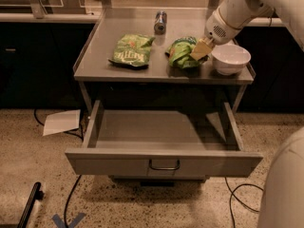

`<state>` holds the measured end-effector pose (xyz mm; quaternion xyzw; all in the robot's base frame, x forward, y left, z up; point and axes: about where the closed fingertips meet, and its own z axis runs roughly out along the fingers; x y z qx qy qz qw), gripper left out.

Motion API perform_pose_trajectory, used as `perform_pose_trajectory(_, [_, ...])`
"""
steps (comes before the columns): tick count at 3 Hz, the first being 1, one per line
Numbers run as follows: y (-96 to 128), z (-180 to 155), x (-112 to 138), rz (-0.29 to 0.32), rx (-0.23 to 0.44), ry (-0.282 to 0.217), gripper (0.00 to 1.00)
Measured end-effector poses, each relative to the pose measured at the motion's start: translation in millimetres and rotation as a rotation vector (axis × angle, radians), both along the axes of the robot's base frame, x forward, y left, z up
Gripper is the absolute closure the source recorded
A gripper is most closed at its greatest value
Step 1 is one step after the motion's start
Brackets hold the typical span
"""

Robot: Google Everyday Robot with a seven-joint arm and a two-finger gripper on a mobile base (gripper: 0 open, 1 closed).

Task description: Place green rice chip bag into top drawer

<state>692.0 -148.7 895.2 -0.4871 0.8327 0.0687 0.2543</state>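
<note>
The green rice chip bag (180, 52), puffy and bright green, hangs just over the grey table top (109, 68), right of centre. My gripper (201, 49) comes down from the upper right and holds the bag by its right side. The bag is held a little above the table. The top drawer (118, 163) below the table top is pulled wide open. Its grey inside shows nothing in it, and its dark wire handle (164, 166) is at the centre of the front panel.
A flatter, paler green bag (132, 50) lies left of the chip bag. A white bowl (230, 58) stands just right of my gripper. A metal can (160, 21) lies at the table's back. A sheet of paper (61, 121) and cables lie on the floor.
</note>
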Motion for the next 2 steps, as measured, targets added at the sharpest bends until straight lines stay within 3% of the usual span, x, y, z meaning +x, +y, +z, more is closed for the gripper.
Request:
perform_pose_trajectory(1, [0,0,0,0.000,0.000,0.000,1.00])
perform_pose_trajectory(2, [14,-9,-16,0.026,0.018,0.031,1.00])
